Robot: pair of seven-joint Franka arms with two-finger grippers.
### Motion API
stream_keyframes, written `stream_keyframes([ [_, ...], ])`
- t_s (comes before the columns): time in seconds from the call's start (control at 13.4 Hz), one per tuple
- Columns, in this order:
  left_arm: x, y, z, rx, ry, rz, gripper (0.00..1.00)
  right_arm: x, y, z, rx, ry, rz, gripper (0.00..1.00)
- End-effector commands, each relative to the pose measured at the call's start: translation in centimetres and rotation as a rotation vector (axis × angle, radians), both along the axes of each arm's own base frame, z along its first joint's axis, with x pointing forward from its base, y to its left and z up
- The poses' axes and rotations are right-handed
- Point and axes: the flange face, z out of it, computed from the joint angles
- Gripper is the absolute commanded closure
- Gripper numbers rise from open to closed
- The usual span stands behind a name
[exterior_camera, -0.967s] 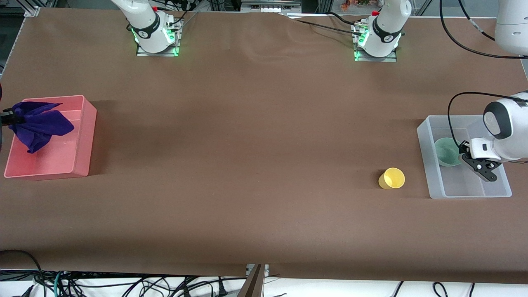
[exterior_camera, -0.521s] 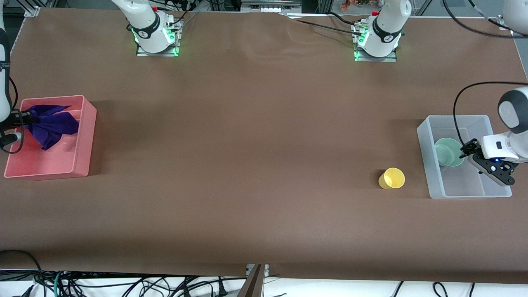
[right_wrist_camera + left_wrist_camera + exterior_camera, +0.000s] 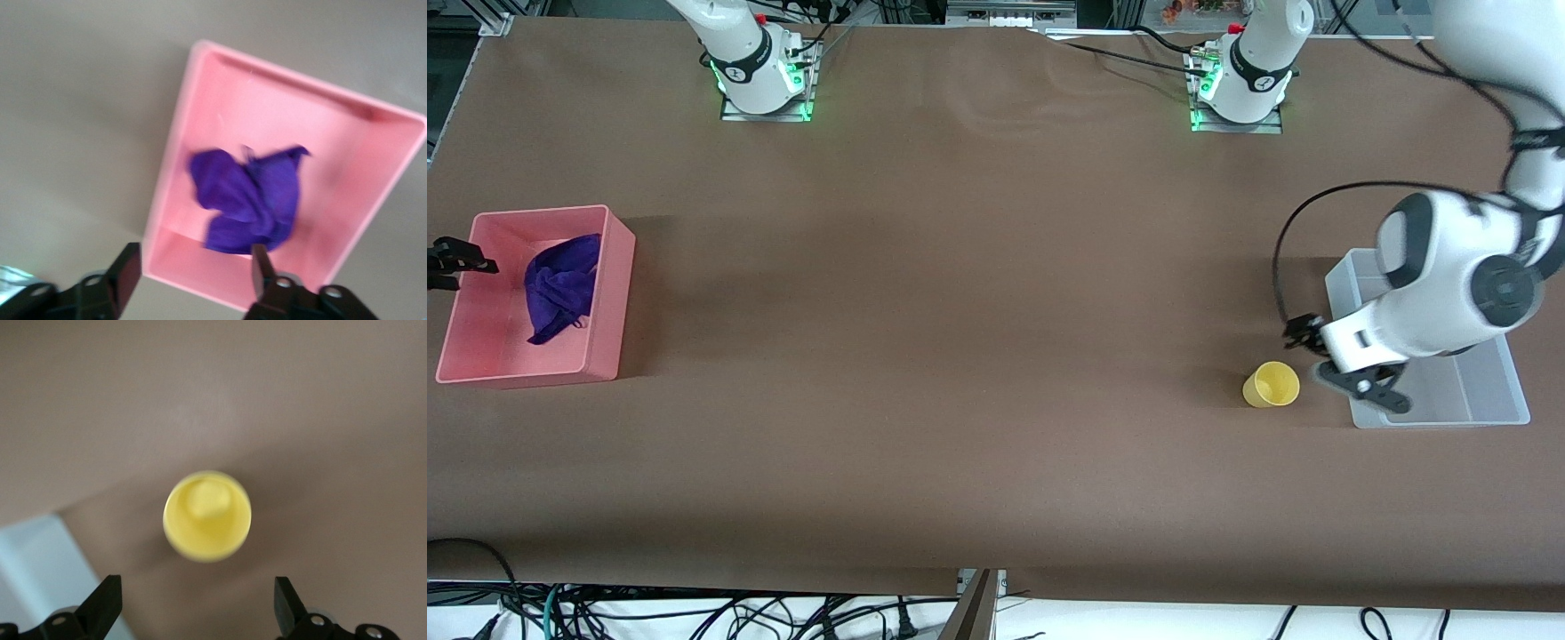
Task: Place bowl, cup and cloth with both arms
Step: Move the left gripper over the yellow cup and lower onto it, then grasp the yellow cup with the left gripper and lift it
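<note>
Left hand [image 3: 1352,382] over brown table [image 3: 960,311], open

Cup [image 3: 1272,384]: plain yellow, no pattern, same yellow inside. Cloth [image 3: 560,286]: deep purple, solid, darker in the folds. Bin w/ cloth [image 3: 609,293]: salmon pink, solid. Bin at left arm's end [image 3: 1440,404]: pale translucent, greyish white. Table [image 3: 978,311]: brown throughout, plain. Arms: white w/ dark grey joints; left gripper [image 3: 197,613] & right gripper [image 3: 193,277] black. Bases glow green.
</note>
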Motion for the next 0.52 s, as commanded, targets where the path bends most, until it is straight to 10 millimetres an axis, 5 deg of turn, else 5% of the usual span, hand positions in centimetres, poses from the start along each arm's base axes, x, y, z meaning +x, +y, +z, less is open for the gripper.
stream_keyframes([
  [0.0, 0.8, 0.8, -2.9, -0.018, -0.06, 0.022, 0.0, 1.8, 7.6, 5.2, -0.018, -0.008, -0.133, 0.0],
  [0.15, 1.0, 1.2, -5.5, -0.015, -0.073, -0.01, 0.1, 2.4, 11.9, 8.4, -0.008, -0.069, -0.109, 0.0],
  [0.22, 0.6, 1.3, -6.9, -0.014, -0.064, -0.035, 0.26, 2.5, 13.0, 9.6, -0.004, -0.1, -0.089, 0.0],
  [0.37, -0.2, 1.8, -8.0, -0.012, -0.04, -0.062, 0.98, 2.3, 14.8, 13.2, 0.002, -0.165, -0.059, 0.0],
  [0.45, -0.2, 2.2, -8.1, -0.012, -0.037, -0.07, 1.0, 2.1, 15.3, 14.1, 0.004, -0.188, -0.049, 0.0],
])
